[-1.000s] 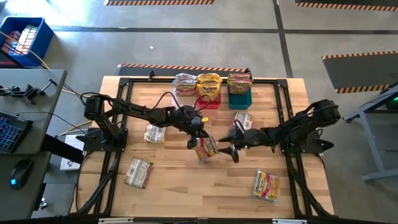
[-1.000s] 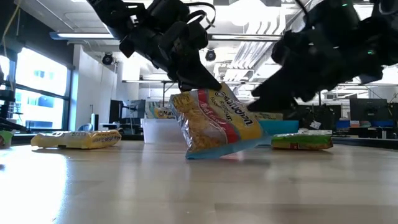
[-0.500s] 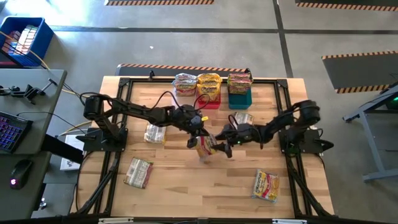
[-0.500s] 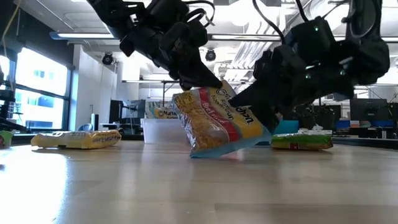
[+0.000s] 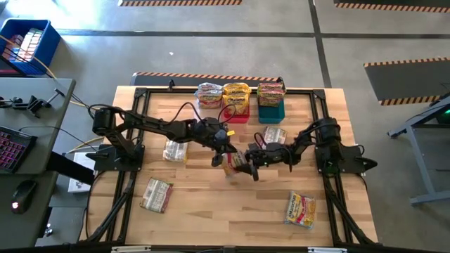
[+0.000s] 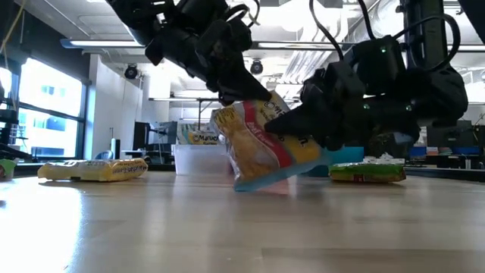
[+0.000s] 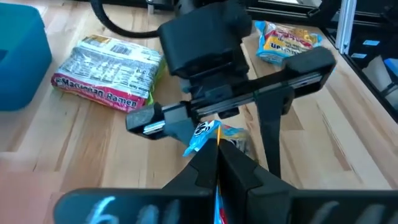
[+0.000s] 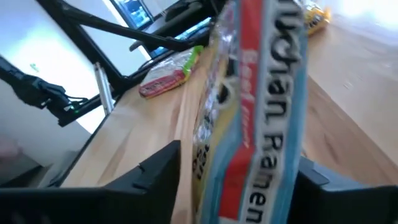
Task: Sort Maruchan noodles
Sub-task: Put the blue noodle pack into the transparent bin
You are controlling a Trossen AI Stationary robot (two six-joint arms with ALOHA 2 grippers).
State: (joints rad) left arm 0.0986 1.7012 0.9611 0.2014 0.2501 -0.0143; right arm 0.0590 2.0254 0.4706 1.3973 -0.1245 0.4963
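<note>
Frame centre, low view: yellow ramen packet tilted on edge, lower corner near the desk. Left hand pinched shut on its top edge. Right hand straddling the packet's other end, fingers parted on either side of it, grip not confirmed. Centre right, beyond: pink-green packet flat on desk. Far left: yellow packet flat. Top centre of high view: more packets stacked in bins.
</note>
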